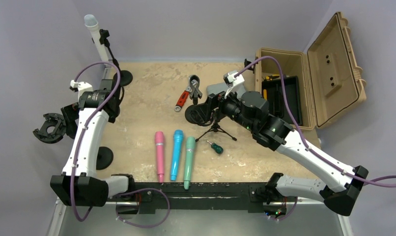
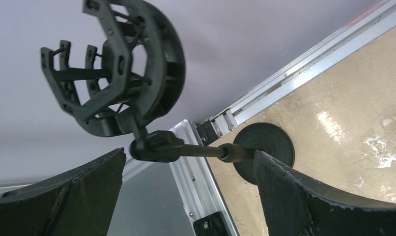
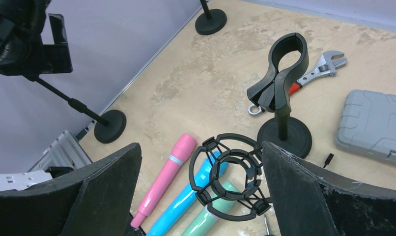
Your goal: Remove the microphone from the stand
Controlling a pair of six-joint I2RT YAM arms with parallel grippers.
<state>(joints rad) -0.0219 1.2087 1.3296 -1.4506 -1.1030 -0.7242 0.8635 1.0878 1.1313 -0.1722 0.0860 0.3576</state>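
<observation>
Item 1, left arm (image 1: 88, 135): base at the near left corner, white link rising forward, left wrist (image 1: 95, 98) turned out to the left side.
Item 2, left pincer (image 2: 188, 156): jaws spread fully wide, dark fingers (image 2: 63, 196) well apart, closed on nothing.
Item 3, right arm (image 1: 309, 155): base at the near right corner, white link running forward and leftward to a dark elbow, right wrist (image 1: 245, 103) stretched toward the middle.
Item 4, right pincer (image 3: 200, 147): tilted downward, jaws wide apart, nothing gripped.

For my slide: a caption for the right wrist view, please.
Open right pincer frames an empty shock mount; three microphones lie on the table.
</observation>
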